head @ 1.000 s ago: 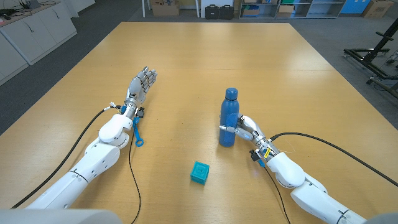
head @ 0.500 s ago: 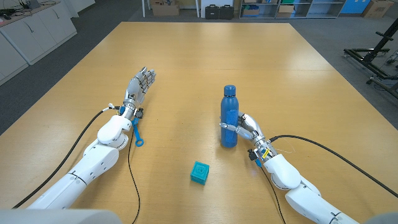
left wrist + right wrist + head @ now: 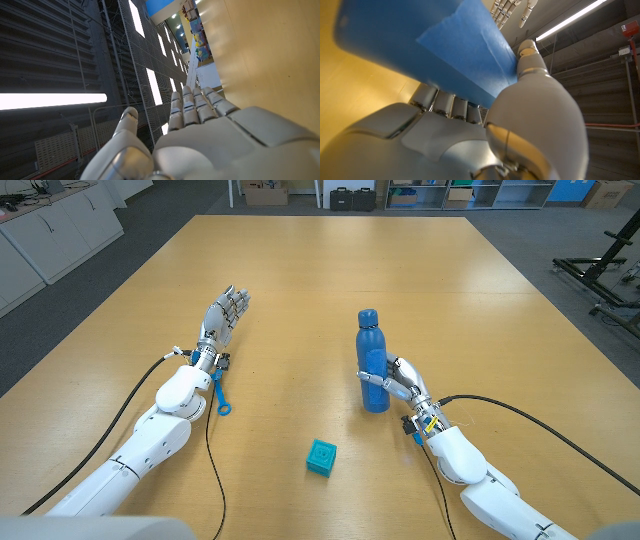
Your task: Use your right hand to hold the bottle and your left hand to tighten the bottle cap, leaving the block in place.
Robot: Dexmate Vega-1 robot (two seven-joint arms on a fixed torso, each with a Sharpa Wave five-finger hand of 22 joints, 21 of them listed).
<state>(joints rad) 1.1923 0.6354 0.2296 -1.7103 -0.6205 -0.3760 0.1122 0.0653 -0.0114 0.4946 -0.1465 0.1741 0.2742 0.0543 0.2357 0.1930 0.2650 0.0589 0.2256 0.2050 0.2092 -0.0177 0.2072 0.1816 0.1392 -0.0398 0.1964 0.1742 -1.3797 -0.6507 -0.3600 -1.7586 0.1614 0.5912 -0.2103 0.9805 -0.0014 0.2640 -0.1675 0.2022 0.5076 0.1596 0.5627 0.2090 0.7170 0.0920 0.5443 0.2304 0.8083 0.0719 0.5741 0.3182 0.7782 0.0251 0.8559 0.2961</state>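
The blue bottle (image 3: 371,362) is held roughly upright just above the middle of the surface (image 3: 300,270), gripped low down by the right hand (image 3: 400,385). It looks hard and smooth, maybe slippery, so a firm hold is needed. The cap (image 3: 368,317) is best pinched from above. The left hand (image 3: 225,315) is held apart, fingers spread, empty. The block (image 3: 321,457) is left nearer the front edge.

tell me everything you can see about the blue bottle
The blue bottle is a slim, matte, metal-looking flask with a rounded blue cap on a narrower neck. It is held roughly upright just above the wooden table, right of centre, beyond and to the right of the teal block. The right hand grips its lower body, fingers wrapped around it. The right wrist view shows a band of blue tape on its side. The left hand is well clear of it.
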